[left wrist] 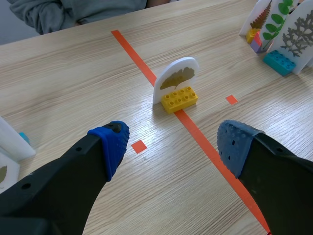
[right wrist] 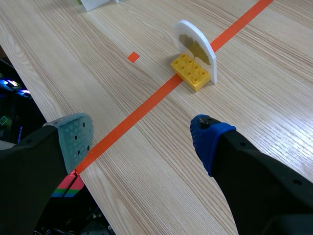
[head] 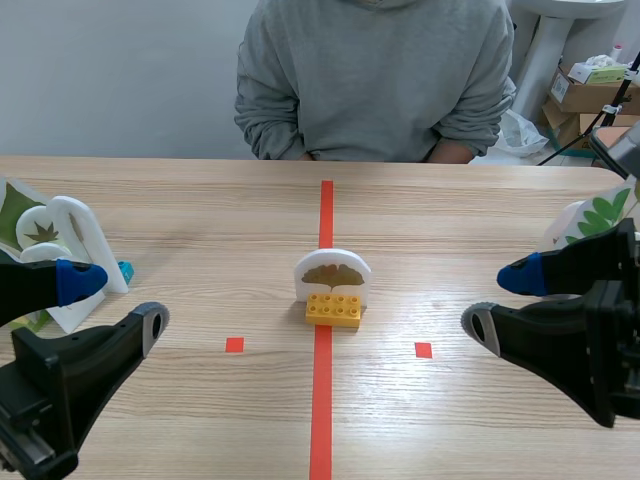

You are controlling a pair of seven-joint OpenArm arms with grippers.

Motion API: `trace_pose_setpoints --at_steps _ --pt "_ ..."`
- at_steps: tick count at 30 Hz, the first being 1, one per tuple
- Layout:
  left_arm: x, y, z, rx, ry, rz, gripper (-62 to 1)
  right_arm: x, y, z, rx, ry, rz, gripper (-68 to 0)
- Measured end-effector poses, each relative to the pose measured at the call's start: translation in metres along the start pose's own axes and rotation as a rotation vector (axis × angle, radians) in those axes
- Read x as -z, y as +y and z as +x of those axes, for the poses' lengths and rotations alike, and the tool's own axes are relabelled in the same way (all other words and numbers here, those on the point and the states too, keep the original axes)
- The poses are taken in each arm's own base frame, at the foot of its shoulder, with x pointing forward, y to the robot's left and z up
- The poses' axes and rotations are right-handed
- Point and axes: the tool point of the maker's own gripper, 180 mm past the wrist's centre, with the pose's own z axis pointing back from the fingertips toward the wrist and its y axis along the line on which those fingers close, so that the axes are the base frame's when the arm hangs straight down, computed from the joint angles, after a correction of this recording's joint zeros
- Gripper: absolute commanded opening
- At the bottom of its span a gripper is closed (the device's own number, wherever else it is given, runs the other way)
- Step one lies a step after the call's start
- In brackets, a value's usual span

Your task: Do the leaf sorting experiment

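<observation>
My left gripper (head: pixel 118 302) and right gripper (head: pixel 498 300) are matte black, with thick, blocky fingers (left wrist: pixel 49 188). Each has one bright blue pad (left wrist: pixel 115 143) and one duller grey pad (right wrist: pixel 76 139), dotted with small dimples. Small round holes in the finger sides may be screw recesses; I can't tell.

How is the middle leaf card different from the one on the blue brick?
The middle card shows a golden fan-shaped leaf and stands on a yellow brick; the side card shows a grey branching leaf on a blue brick among other cards. Both are white, upright.
</observation>
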Motion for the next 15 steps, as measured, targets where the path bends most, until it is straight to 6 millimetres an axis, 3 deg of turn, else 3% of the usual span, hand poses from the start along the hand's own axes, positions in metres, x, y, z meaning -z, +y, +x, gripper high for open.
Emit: trace_pose_setpoints --at_steps 10,15 --pt "0.001 -0.001 0.003 0.005 -0.016 -0.011 -20.2 0.0 0.0 0.0 0.0 -0.001 0.0 -26.4" --pt "0.01 0.013 0.004 0.063 -0.028 -0.025 -20.2 0.0 0.0 0.001 0.0 -0.004 0.0 -26.4"
